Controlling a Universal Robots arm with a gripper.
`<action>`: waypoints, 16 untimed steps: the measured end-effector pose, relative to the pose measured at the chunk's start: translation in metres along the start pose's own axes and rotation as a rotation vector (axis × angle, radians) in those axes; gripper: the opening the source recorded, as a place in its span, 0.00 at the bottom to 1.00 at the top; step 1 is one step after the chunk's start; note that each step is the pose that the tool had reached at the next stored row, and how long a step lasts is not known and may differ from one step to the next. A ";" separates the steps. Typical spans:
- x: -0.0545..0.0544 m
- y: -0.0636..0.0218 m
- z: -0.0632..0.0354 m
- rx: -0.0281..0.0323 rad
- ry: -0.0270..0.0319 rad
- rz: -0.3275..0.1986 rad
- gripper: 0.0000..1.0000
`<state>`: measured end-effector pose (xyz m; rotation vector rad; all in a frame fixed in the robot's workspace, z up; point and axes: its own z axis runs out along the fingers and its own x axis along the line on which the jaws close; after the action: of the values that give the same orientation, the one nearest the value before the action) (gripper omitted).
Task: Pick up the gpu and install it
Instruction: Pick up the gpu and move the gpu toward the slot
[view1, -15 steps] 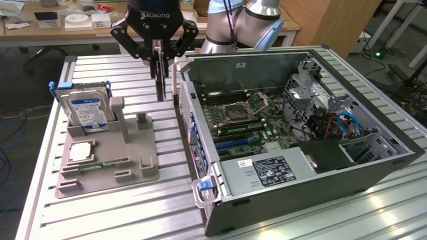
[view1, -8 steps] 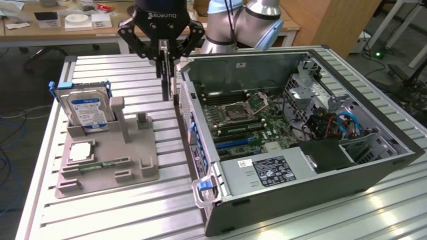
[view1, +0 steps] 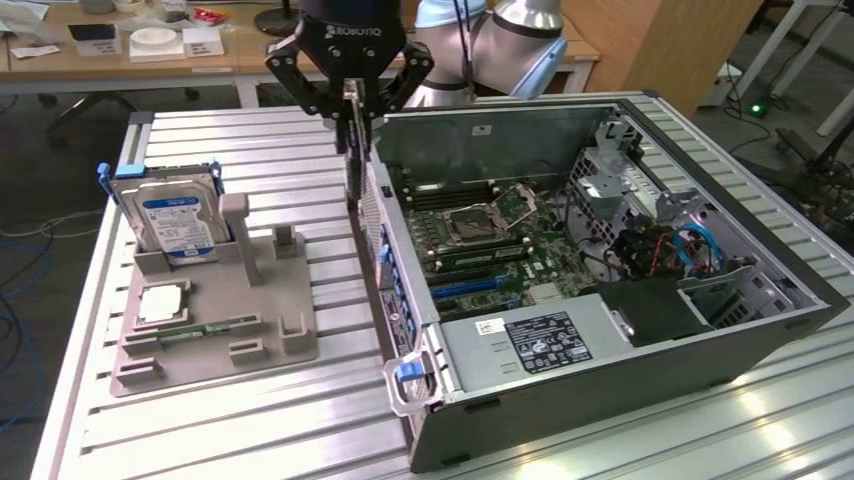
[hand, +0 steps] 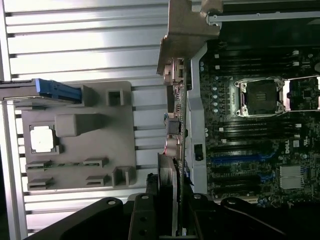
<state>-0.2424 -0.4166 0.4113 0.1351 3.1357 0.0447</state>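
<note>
The gpu is a thin dark card hanging edge-on, held in the air above the left wall of the open computer case. My gripper is shut on the card's upper part. In the wrist view the gpu runs away from my gripper, and its silvery end bracket is at the far end. The card hangs along the line between the grey holder tray and the motherboard.
On the grey holder tray stand a silver hard drive with a blue label, a square chip and a narrow green memory stick. Inside the case are a CPU socket, blue slots and a power supply.
</note>
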 end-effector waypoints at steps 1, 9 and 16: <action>-0.004 0.0003 0.0001 0.0000 0.0000 0.000 0.27; -0.033 0.0029 0.0006 0.0000 0.0000 -0.002 0.27; -0.045 0.0038 0.0014 -0.0001 0.0013 -0.049 0.27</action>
<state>-0.1976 -0.4166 0.4100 0.0585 3.1387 0.0449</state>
